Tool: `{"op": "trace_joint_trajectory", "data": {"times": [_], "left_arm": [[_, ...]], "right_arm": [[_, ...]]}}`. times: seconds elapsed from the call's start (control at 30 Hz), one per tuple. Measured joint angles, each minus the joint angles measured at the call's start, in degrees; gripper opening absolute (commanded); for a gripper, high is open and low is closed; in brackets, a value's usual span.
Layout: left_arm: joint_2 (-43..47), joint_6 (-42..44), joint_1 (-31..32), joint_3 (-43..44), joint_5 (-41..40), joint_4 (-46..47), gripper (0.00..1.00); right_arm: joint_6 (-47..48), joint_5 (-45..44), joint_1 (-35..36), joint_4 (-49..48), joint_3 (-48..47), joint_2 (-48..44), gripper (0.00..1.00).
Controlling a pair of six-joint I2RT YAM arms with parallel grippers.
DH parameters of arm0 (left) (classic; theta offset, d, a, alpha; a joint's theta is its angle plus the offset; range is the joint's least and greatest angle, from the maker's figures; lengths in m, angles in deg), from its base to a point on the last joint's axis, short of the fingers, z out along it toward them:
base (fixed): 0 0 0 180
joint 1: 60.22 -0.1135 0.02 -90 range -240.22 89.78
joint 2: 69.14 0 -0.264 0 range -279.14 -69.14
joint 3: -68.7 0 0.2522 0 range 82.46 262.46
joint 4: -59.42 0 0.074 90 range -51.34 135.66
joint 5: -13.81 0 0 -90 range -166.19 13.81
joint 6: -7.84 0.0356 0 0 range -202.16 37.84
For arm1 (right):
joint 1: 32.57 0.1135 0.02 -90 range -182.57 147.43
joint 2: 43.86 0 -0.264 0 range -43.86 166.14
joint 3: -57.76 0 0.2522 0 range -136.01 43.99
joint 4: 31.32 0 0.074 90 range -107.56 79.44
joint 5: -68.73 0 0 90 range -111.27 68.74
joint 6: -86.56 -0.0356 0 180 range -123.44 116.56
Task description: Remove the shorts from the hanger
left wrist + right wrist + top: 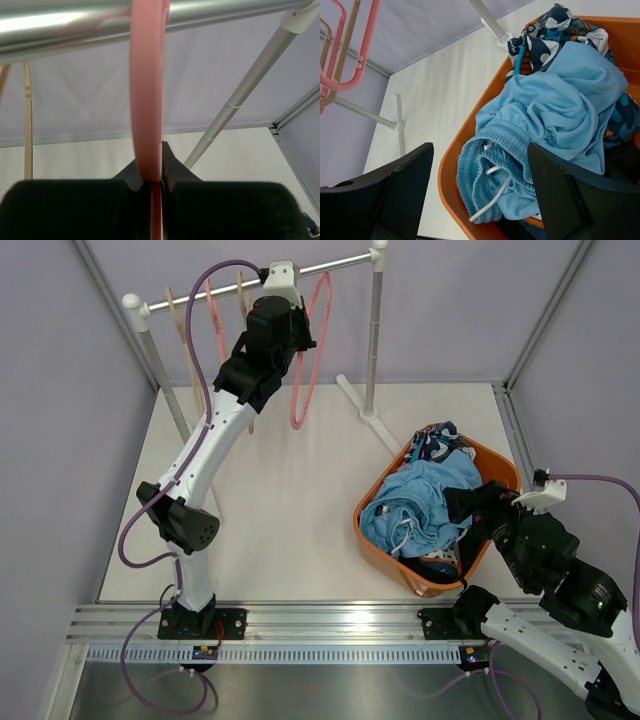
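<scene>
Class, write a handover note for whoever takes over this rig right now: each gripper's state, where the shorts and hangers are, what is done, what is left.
Left gripper: shut on a pink hanger hanging from the rail.
Right gripper: open, above the light blue shorts in the orange basket.
Shorts: light blue on top, patterned pair at the basket's far end, dark fabric underneath; the pairs cannot be counted.
Done: no shorts hang on the rail.
Left: probably only releasing the hanger and pulling both arms back.
</scene>
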Motion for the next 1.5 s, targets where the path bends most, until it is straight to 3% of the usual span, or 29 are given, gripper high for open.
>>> {"op": "trace_joint_trajectory", "data": {"times": [1.0, 1.5], "left_arm": [[-3.8, 1.7, -3.4, 0.2, -5.6, 6.3, 0.01], [-1.8, 1.5, -3.6, -4.4, -4.4, 9.6, 0.18]], "right_arm": [[0.7, -2.4, 0.0, 2.0, 0.0, -2.4, 0.87], [0.7, -2.4, 0.0, 2.1, 0.0, -2.8, 0.88]]}}
